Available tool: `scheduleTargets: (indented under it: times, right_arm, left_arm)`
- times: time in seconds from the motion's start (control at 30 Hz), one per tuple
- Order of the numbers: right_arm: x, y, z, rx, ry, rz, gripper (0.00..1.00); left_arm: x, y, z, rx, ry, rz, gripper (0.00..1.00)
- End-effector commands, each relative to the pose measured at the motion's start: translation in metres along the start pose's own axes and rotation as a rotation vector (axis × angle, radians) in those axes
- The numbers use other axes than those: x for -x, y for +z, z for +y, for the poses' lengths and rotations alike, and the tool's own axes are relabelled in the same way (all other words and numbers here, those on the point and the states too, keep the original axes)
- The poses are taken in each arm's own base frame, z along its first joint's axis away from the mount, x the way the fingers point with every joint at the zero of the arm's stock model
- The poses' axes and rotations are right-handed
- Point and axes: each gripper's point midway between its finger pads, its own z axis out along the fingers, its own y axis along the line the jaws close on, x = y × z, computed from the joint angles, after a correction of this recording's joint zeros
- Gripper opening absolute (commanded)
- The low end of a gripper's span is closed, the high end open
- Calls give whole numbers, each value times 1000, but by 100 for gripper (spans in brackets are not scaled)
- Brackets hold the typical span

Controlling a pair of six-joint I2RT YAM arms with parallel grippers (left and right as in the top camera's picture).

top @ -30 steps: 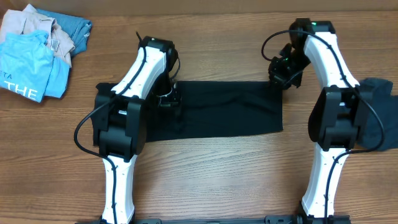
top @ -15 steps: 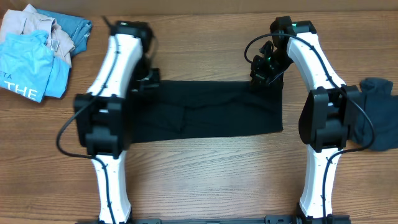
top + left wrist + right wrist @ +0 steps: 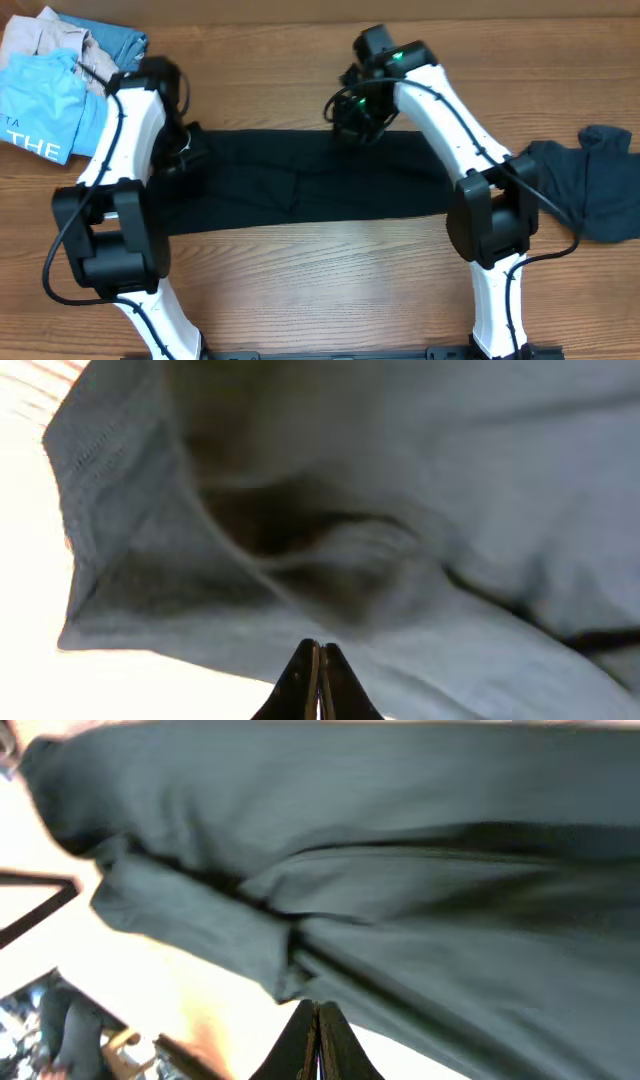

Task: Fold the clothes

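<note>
Wood-grain table (image 3: 330,290), soft black garment (image 3: 300,185) lying flat.
The matte, creased black garment stretches as a long band below my left gripper (image 3: 186,150) and right gripper (image 3: 358,122), both shut and empty.

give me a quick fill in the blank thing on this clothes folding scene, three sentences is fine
1. The left gripper and the right gripper both move empty above the spread-out garment, whose colour is ___.
2. The light blue T-shirt bears white letters reading ___.
3. The crumpled dark blue garment lies on the table beside the ___ arm.

Missing words: black; THE; right
</note>
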Motion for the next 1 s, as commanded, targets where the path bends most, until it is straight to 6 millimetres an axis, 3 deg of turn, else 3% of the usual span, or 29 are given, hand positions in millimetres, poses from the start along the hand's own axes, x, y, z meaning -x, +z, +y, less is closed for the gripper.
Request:
scheduleTargets:
  times: [0.0, 0.17, 0.3, 0.4, 0.5, 0.6, 0.67, 0.77, 0.9, 0.97]
  right_arm:
    - [-30, 17, 55, 86, -83, 57, 4]
    - [-48, 47, 93, 108, -203, 62, 4]
    - [-42, 58, 90, 88, -190, 46, 4]
    - [-39, 71, 82, 67, -182, 57, 4]
    - [-38, 87, 74, 56, -173, 76, 4]
    - [-36, 90, 74, 60, -177, 70, 4]
    - [-36, 90, 74, 60, -177, 70, 5]
    - [-36, 92, 73, 57, -174, 74, 5]
    - [-31, 108, 62, 37, -166, 78, 5]
    - [-29, 112, 58, 22, -163, 74, 5]
  left_arm:
    - [-5, 14, 15, -34, -7, 45, 5]
    - [5, 23, 17, -48, -10, 7, 8]
    - [19, 23, 10, -79, 20, -51, 4]
    - [15, 20, -6, -162, 60, -31, 4]
    - [16, 11, -11, -178, 68, -33, 4]
    - [23, 10, -12, -177, 68, -60, 5]
    - [29, 11, -3, -123, 64, -93, 8]
    - [21, 21, 13, -44, 42, -63, 9]
    - [19, 33, 27, -25, -3, -39, 6]
    - [16, 33, 49, 48, -79, -25, 8]
